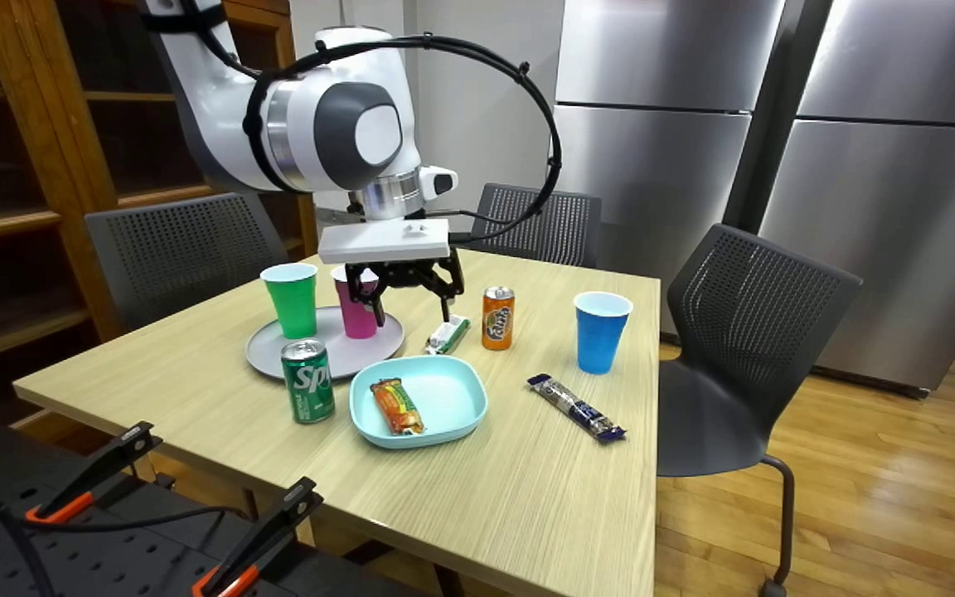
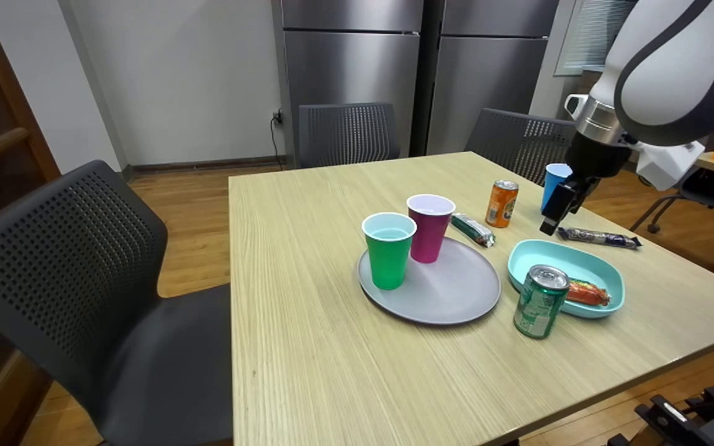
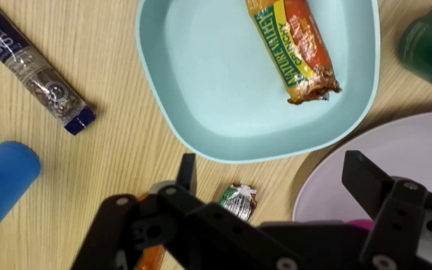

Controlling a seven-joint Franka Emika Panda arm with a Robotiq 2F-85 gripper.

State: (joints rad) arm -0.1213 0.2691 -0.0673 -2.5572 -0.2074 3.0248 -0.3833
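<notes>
The gripper is spread wide. Near the middle of an exterior view, the green bar slants up to the right; low in the wrist view, its shiny tip points up at the blue bowl, and the gripper hides the rest.

The Franka Emika Panda arm is glossy white and rounded, with a dark grey joint housing around an oval white cap and a silver collar at the wrist. A black cable, bound with small ties, forms a wide loop; a black strap circles one link. Under a white block, the black Robotiq end effector shows angular linkages, pale screw heads and blocky fingertips
</notes>
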